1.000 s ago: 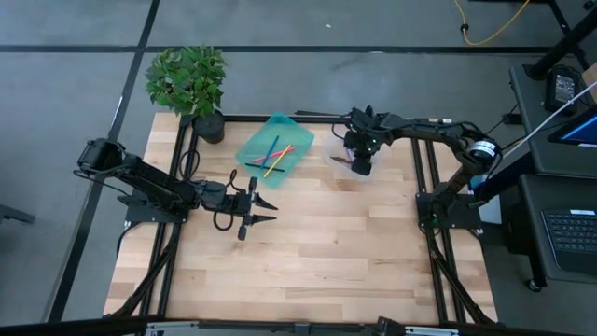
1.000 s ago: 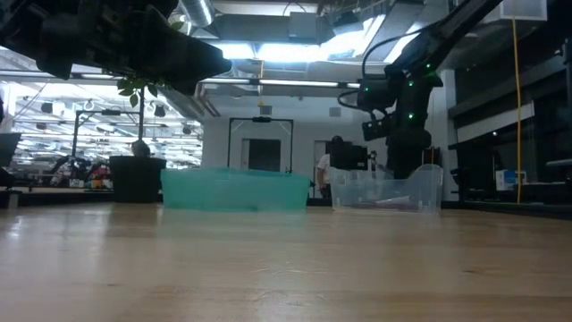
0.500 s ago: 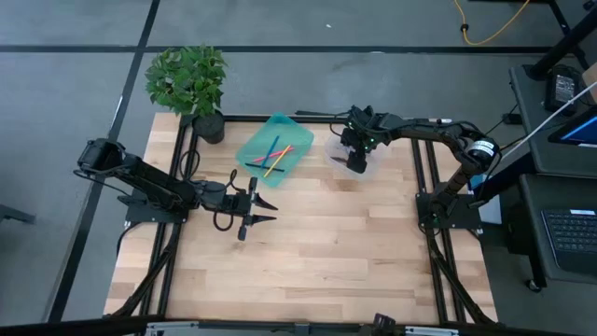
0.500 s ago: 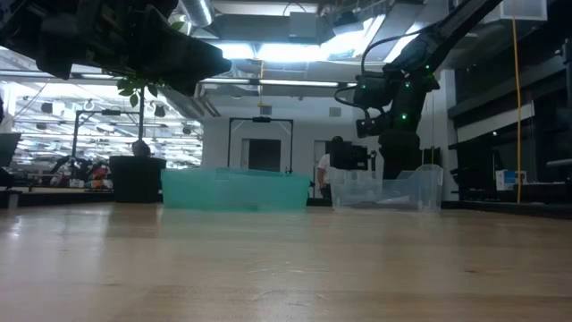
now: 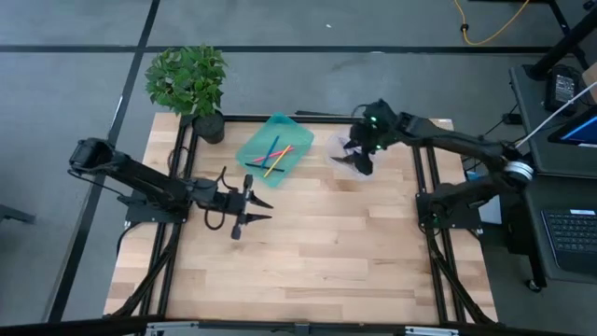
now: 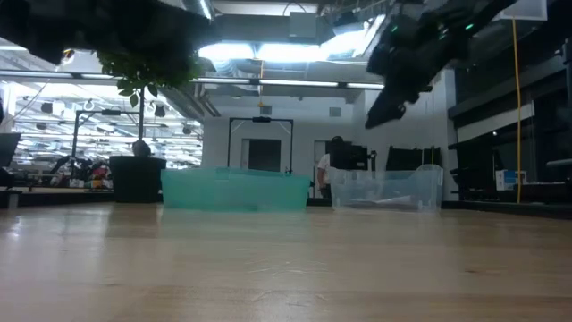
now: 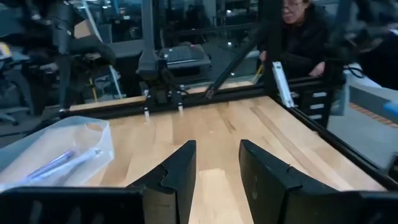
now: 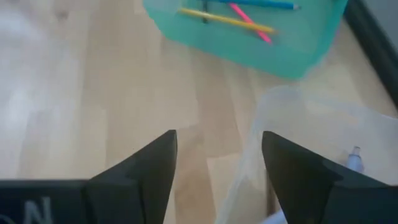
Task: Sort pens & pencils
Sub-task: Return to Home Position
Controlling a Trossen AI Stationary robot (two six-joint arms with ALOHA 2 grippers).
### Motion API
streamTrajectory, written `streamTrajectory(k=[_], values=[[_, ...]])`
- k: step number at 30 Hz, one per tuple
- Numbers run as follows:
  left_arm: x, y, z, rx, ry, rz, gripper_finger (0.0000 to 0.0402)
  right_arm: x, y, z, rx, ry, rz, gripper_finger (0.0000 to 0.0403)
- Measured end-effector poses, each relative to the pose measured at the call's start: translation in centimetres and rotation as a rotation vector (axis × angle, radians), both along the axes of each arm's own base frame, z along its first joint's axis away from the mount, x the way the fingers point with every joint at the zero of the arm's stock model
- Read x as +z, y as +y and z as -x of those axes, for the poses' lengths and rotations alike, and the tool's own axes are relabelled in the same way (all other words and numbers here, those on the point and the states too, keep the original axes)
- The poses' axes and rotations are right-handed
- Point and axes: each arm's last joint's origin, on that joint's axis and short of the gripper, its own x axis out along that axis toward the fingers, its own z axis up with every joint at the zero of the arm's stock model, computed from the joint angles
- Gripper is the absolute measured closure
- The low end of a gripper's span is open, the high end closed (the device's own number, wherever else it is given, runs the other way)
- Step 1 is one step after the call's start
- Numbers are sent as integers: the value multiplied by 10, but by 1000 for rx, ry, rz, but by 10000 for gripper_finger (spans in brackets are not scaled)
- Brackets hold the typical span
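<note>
Clearance: middle and near tabletop open, far edge crowded.
Bare tabletop (image 5: pixel 326 252) runs from the middle to the near edge with nothing standing on it. The left tool (image 5: pixel 266 210), fingers apart, hangs over left-centre, just on the near side of the teal bin (image 5: pixel 289 129). Far edge: potted plant (image 5: pixel 191 84) at the left corner, teal bin, narrow wood gap, transparent bin (image 6: pixel 386 190). The right tool (image 5: pixel 354 161), fingers spread, hangs above that bin, clear of its rim.

Left arm (image 5: pixel 140 182) stretched high from the left side toward the middle, left gripper (image 5: pixel 265 210) level, fingers (image 7: pixel 180 174) apart, right arm (image 5: pixel 448 142) reaching in from the right side, elbow bent, right gripper (image 5: pixel 357 162) raised high, tilted downward toward the left arm's side, fingers (image 8: pixel 146 165) apart
</note>
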Motion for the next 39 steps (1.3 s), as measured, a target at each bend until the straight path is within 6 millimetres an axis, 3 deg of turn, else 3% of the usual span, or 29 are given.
streamTrajectory(k=[10,18,25,32,39], values=[[34,-5,54,-44,-18,22,286,31,78,58,51,-214,106,167],[36,-11,81,-72,28,29,286,35,125,102,204,-422,97,167],[28,-15,89,-122,57,17,286,18,143,133,311,-563,101,167],[-5,-15,89,-117,-16,53,286,-28,146,136,270,-631,126,167],[-11,-14,90,-121,-12,50,286,-41,149,137,297,-723,157,167]])
